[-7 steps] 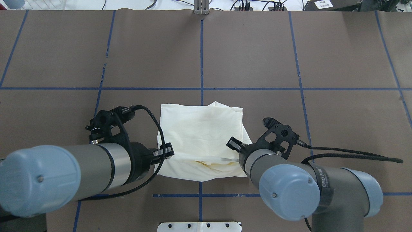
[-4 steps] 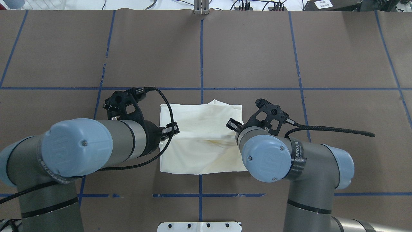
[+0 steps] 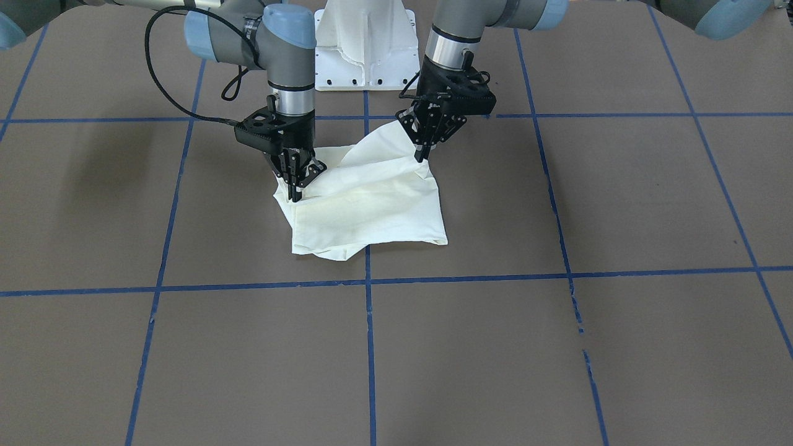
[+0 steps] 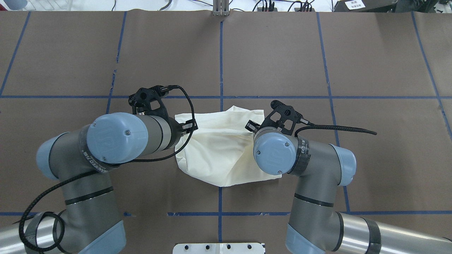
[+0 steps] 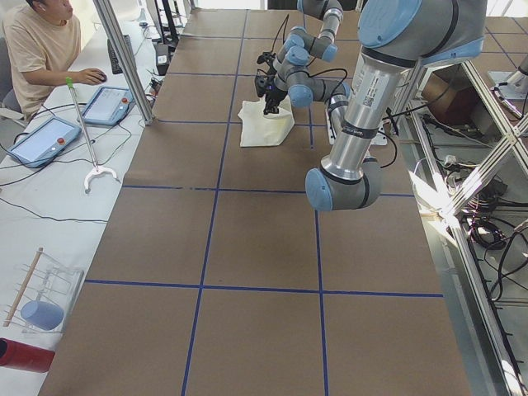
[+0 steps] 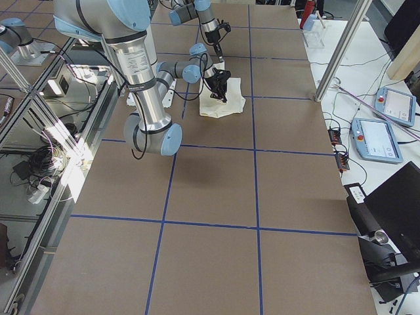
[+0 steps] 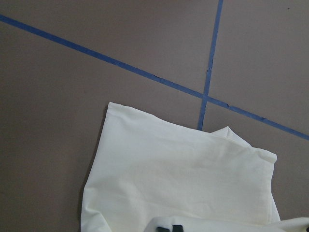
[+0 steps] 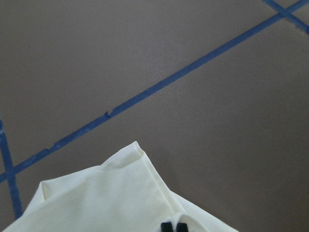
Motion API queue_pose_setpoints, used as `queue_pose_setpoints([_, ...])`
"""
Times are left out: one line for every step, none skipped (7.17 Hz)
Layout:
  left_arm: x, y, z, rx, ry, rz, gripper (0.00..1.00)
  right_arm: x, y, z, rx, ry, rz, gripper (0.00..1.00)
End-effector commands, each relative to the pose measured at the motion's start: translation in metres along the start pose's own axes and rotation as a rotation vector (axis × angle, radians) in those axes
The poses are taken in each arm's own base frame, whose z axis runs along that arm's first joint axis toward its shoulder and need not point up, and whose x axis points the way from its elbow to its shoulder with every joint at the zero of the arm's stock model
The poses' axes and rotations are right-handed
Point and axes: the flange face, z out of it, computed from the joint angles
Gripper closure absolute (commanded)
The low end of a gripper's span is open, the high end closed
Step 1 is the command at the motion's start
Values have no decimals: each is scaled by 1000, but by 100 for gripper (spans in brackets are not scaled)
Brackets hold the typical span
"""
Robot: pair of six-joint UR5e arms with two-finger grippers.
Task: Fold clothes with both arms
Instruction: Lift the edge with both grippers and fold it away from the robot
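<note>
Grey-and-silver jointed left arm [image 4: 116,137] and right arm [image 4: 275,153] reach over my brown paper-covered table [image 4: 353,53]. Folded plain cream cloth [image 4: 219,151] lies near its middle, across a blue tape line [image 4: 221,70]. Black two-finger left gripper [image 3: 423,152] looks pinched tight on a lifted cloth edge, right gripper [image 3: 295,189] same on the opposite edge.

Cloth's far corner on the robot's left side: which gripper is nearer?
Left. The left gripper holds the lifted edge of the cloth robot-side of that corner; the right gripper holds the opposite side.
</note>
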Motion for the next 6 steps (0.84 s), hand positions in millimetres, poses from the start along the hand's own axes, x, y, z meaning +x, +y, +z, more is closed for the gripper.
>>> queue_pose_setpoints([2, -7, 37, 12, -10, -1, 100, 1, -4, 15, 2, 8, -14, 100])
queue_pose_setpoints([0, -7, 46, 14, -16, 1, 100, 3, -3, 22, 4, 21, -20, 100])
queue_pose_setpoints([-1, -7, 48, 14, -20, 10, 100, 5, -2, 27, 9, 31, -79, 1])
queue_pose_setpoints([-3, -7, 48, 11, -22, 77, 8, -1, -5, 24, 6, 21, -103, 0])
queue_pose_setpoints([-2, -8, 40, 12, 9, 153, 0, -19, -19, 11, -33, -1, -127, 0])
queue_pose_setpoints([1, -13, 29, 20, 50, 201, 0, -31, -33, -7, -109, -24, -125, 0])
